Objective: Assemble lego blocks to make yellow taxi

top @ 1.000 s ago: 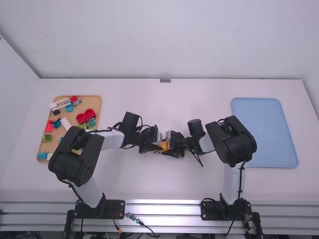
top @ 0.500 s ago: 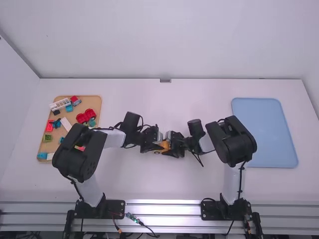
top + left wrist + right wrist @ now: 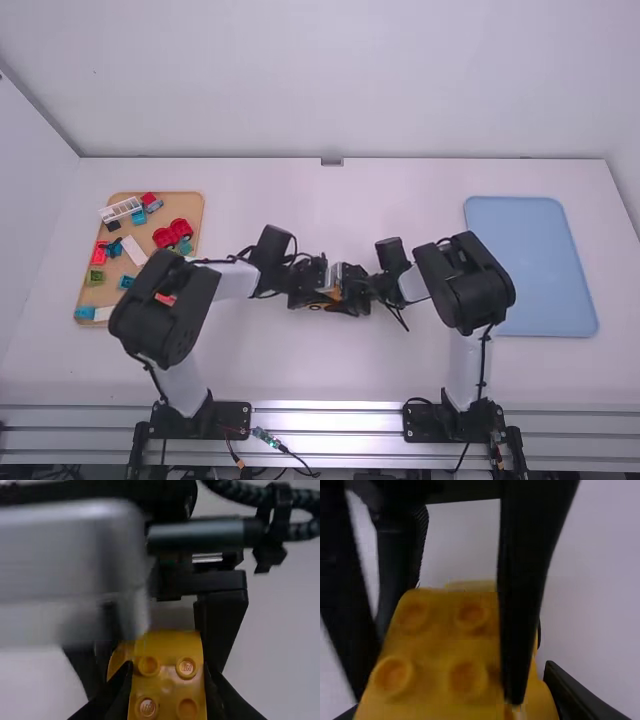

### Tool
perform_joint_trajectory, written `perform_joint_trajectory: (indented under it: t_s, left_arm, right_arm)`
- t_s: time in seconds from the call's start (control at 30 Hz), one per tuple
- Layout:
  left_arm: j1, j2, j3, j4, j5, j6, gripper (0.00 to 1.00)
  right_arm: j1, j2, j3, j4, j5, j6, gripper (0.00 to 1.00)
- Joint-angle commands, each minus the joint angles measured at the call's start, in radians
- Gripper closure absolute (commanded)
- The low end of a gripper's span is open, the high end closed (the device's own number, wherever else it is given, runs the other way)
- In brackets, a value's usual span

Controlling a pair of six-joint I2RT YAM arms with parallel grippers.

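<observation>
While left gripper pinches, block between (yellow)

In the high view, the left gripper and right gripper hide most of the block from us. The left arm covers some of the wooden tray, the right arm a little of the blue tray. In both wrist views, we lose the block past the bottom edge; in the left, a grey part blurs and runs off the side.

Glare streaks the metal rail in the bright high view; the wrist views seem dimmer.
</observation>
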Motion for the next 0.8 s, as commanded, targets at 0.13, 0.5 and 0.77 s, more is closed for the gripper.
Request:
perform_joint_trajectory:
  t_s: [0.13,0.5,0.77]
  left_arm:
    - [-0.014,0.028,-0.019,-0.022,-0.199,-0.082,0.98]
    - [0.05,-0.018,-0.019,-0.079,-0.198,-0.099,0.98]
    - [0.044,-0.107,-0.019,-0.086,-0.145,-0.101,0.98]
  right_arm:
    - [0.006,0.016,0.001,-0.009,0.014,0.006,0.91]
    - [0.006,0.016,-0.005,-0.006,0.048,0.006,0.91]
    - [0.005,0.016,-0.005,-0.007,0.048,0.007,0.91]
